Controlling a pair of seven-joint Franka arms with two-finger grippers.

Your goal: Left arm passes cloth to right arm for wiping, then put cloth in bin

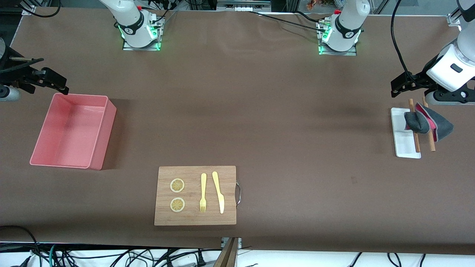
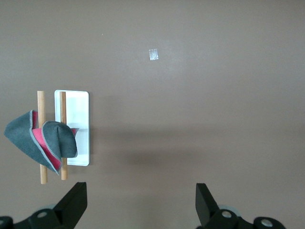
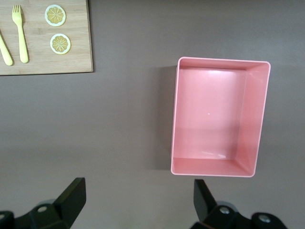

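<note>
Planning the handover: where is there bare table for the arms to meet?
The wide brown stretch between the bin and the white tray, above the cutting board, is bare. It is crowded at the tray, where the cloth drapes over two wooden sticks.

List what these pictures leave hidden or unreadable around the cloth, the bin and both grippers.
- Cloth: its underside and the covered parts of the two wooden sticks are hidden by its own folds in the front and left wrist views.
- Bin: empty, but its outer walls toward the robots' bases are unseen.
- Left gripper, open: fingertips cut off by the left wrist view's edge.
- Right gripper, open: likewise in the right wrist view.
- Small pale square on the table: too small to identify.
</note>
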